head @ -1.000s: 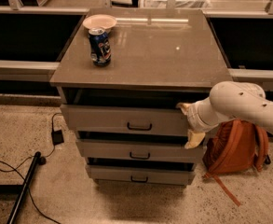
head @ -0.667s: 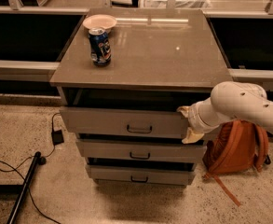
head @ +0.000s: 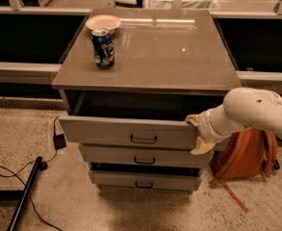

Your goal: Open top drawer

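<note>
**Item: top drawer** [head: 131, 131]. Grey flat front with a dark loop handle. It stands partly drawn out from under the desk [head: 179, 57], with a dark gap showing behind its upper edge. It extends leftward from the end effector, and its handle is well to the left.

**End effector** [head: 198, 134]. It sits at the right end of the drawer front and is spread wide, with one pale fingertip [head: 193, 120] at the upper corner and the other at the lower. It probably sits there to pull on the panel edge rather than the small loop (whether it presses the panel, I cannot tell).

**Also present:**
- middle drawer [head: 143, 157] and bottom drawer [head: 143, 181], below and to the left
- soda can [head: 103, 48] and bowl [head: 103, 22], above and far left on the desk
- orange backpack [head: 249, 153], just right, on the floor

**Status:** opening is judged under way, with more travel available.
</note>
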